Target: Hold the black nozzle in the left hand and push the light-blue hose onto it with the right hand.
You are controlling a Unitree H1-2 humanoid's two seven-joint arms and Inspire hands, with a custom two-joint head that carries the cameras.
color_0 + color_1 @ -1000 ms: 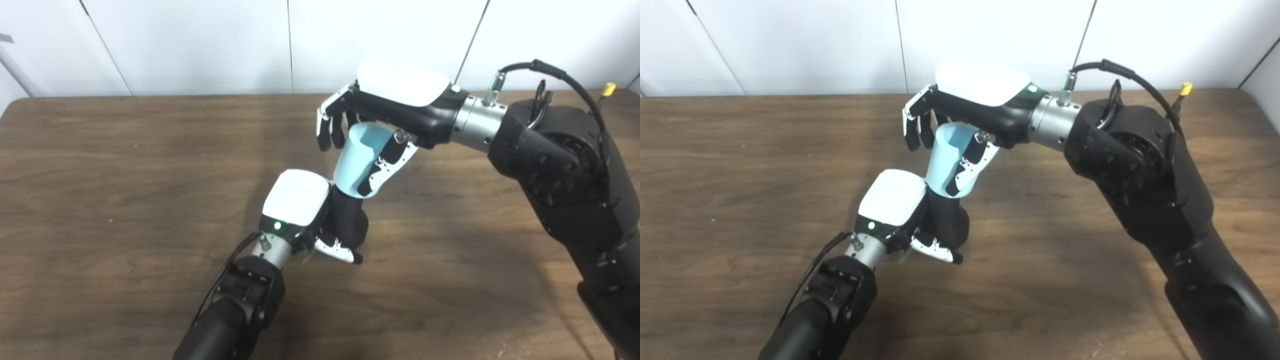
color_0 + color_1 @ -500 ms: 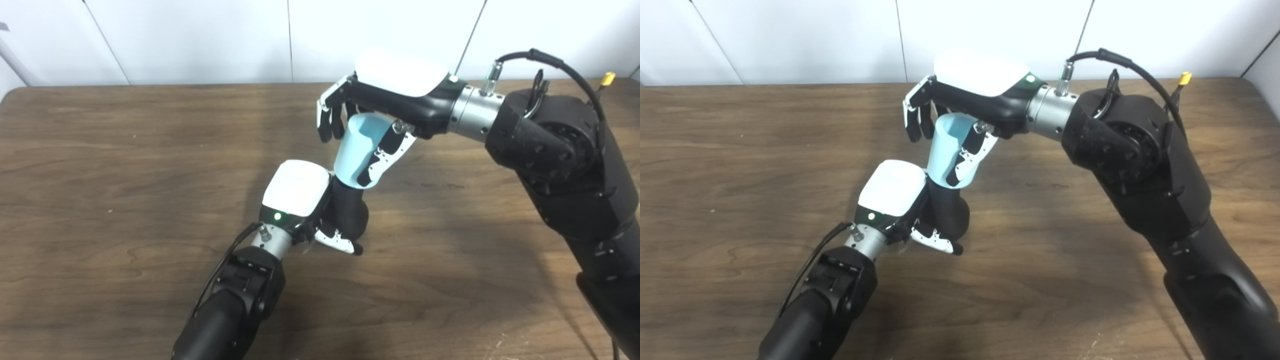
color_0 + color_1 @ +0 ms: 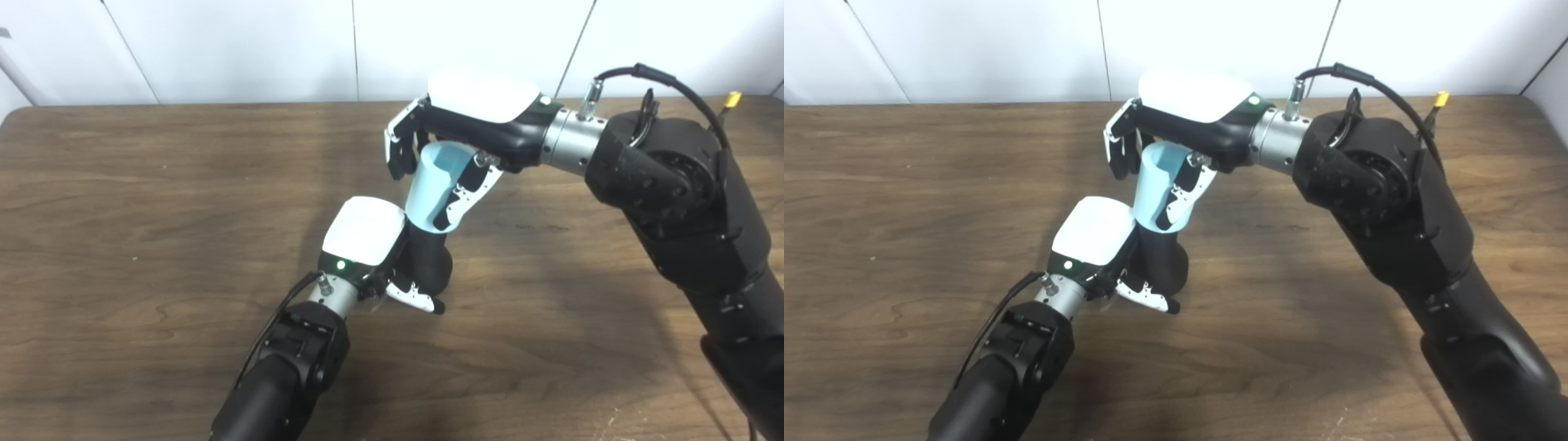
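In the left eye view, the robot's left hand (image 3: 373,245), with its white back cover and black fingers, is a little below the centre of the frame. Its fingers are wrapped around the black, rounded plastic nozzle (image 3: 429,260), which stands almost upright above the brown wooden table (image 3: 122,214). Just above it, the light-blue, smooth tube-shaped hose (image 3: 432,190) leans to the upper right, and its lower end sits over the top of the nozzle. The right hand (image 3: 465,141) comes from the right side of the frame and holds the hose, with the thumb on the near side and the other fingers curled behind the open upper rim.

Compared with half a second ago, the right hand and the hose have gone slightly to the left and a little down, so the lower rim of the hose now covers a bit more of the nozzle. The left hand has almost not moved. I think the pushing step is in progress, but I cannot tell if the hose is fully seated.

In the right eye view, the same group is left of the centre. The hose (image 3: 1154,193) meets the nozzle (image 3: 1160,263) at a small angle, not in one straight line. The right hand (image 3: 1182,128) should probably straighten the hose while it presses, otherwise the hose may jam.
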